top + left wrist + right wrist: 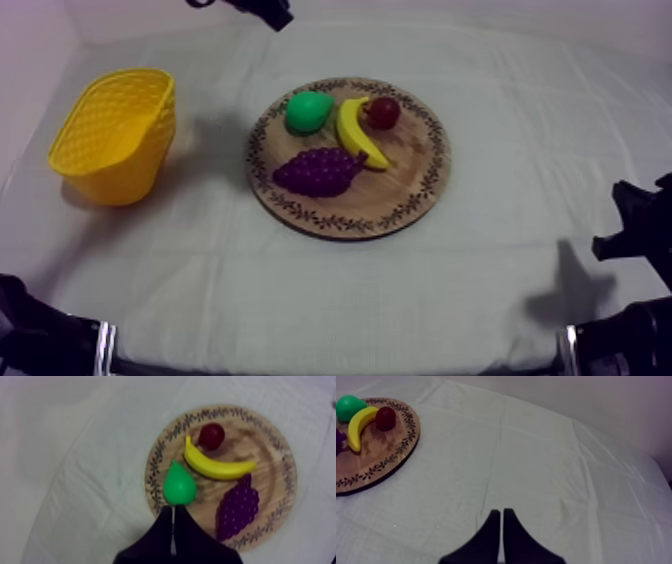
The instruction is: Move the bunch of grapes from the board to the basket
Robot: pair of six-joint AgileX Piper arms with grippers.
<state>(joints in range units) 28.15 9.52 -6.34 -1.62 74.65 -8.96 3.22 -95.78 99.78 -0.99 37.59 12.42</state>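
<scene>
**A:** How do the left jaws stand?

**B:** Closed on nothing. The two black fingers (161,537) are pressed together into a narrow wedge. Their tip hangs high above the table, well away from the pear (178,487) and the wooden board (272,438).

**A:** And the right jaws?

**B:** Closed as well, and empty, over bare cloth. The board lies well off to one side of them.

**A:** Where is the bunch of grapes (237,507)?

**B:** It lies flat on the board, near the rim on the side closest to the top camera. Its stem end is just beside one tip of the banana (217,467). Neither pair of jaws touches it.

**A:** And the other fruit?

**B:** The banana lies across the middle of the board with the pear close beside it. The small red fruit (212,435) rests against the banana's far end.

**A:** The basket?

**B:** The yellow basket (112,150) stands upright at the left of the table (330,295), apart from the board. The left arm (265,12) comes in over the far edge, and the right arm (640,235) sits low at the right.
</scene>
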